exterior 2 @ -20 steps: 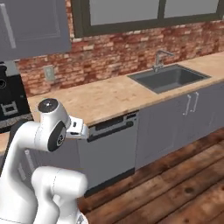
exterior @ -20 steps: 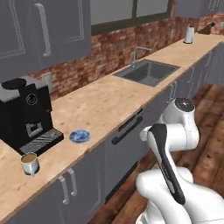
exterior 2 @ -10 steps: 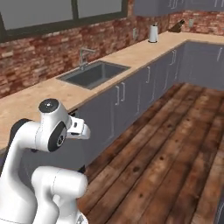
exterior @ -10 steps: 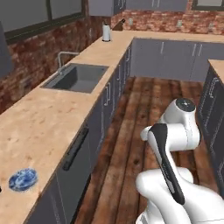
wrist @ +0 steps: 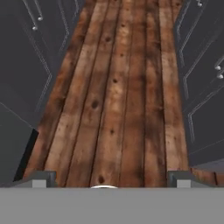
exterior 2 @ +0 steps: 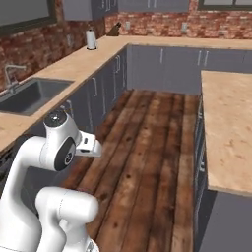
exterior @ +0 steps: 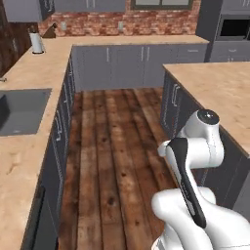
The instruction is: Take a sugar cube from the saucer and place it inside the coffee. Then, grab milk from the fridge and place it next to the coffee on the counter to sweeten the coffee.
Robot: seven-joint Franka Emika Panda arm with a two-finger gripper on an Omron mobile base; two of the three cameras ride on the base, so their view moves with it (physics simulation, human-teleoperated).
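Wood floor (wrist: pixel 118 87) ahead now, base turned off the counter (exterior: pixel 29 83); claw (wrist: pixel 111 178) wide open, empty.

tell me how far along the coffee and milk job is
Nothing here shows the sugar step done. The end effector is open and holds nothing, pointing along the wooden floor between grey cabinets. Finding the fridge, fetching the milk and setting it on the counter is left.

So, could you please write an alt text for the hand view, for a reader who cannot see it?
The open gripper points along a brown wooden plank floor and holds nothing. Grey cabinet fronts with silver bar handles line the aisle, one row on the left and one on the right.
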